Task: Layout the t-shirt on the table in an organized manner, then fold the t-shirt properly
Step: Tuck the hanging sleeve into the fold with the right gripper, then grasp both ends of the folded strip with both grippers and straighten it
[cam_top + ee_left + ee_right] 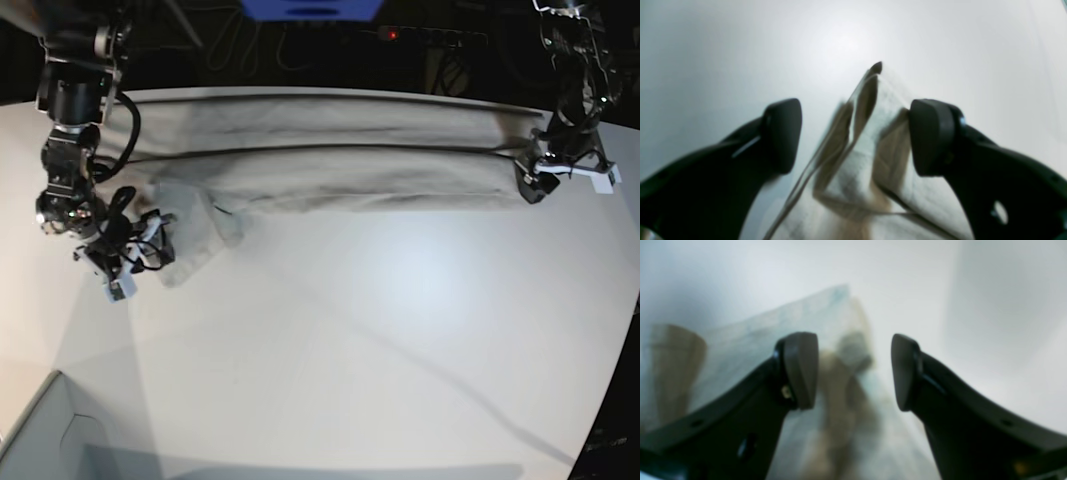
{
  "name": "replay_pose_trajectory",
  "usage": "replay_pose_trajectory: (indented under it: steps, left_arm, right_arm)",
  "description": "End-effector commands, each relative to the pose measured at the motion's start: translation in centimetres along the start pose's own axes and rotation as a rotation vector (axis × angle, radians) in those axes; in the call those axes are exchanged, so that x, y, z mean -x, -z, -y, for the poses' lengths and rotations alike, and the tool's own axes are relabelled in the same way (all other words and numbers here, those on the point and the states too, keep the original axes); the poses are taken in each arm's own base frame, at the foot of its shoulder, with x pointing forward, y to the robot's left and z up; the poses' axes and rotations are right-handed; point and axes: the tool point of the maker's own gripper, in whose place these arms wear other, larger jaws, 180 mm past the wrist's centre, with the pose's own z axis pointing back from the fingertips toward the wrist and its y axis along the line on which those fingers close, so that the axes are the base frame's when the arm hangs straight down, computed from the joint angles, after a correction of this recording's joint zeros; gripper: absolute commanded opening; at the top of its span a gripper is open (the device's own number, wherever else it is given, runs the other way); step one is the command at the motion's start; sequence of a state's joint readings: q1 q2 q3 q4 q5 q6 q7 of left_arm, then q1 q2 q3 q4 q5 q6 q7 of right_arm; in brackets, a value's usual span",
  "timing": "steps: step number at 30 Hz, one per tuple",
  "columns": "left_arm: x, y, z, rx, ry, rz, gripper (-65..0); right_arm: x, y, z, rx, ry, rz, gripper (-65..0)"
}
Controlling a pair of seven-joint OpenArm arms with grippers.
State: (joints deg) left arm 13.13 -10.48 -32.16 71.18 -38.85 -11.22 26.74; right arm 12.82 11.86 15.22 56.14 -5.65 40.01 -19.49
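The light grey-beige t-shirt [350, 170] lies as a long folded band across the far side of the white table [380, 330]. A sleeve part hangs down at its left end. My left gripper [533, 183] sits at the band's right end. In the left wrist view a folded corner of the t-shirt [857, 173] rises between the spread fingers of the left gripper [855, 133], touching the right pad [930, 136] only. My right gripper [148, 238] is at the left end. In its wrist view the right gripper [853, 370] stands open over blurred t-shirt cloth [740, 336].
A pale grey box corner [50, 440] sits at the near left. The table's curved edge [612, 400] runs down the right side. Behind the table it is dark, with cables and a blue object [310, 8].
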Motion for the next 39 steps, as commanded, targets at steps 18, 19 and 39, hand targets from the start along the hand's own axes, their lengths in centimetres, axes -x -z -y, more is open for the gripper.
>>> replay_pose_trajectory:
  steps: [18,19,39]
  left_arm:
    - [0.3,-0.1,-0.3,-0.013,0.011,-0.029,-15.9]
    - [0.2,-0.1,-0.3,-0.012,0.012,-0.028,-15.9]
    - [-0.7,0.3,0.5,0.003,0.015,-0.009,-15.8]
  right_arm:
    - [-4.2,-1.9,2.0,0.062,-0.038,0.121,-65.0]
    - [-4.8,-3.0,2.1,0.084,-0.066,0.15,-65.0]
    - [2.5,-17.8,-1.5,0.36,-0.023,0.128,-65.0]
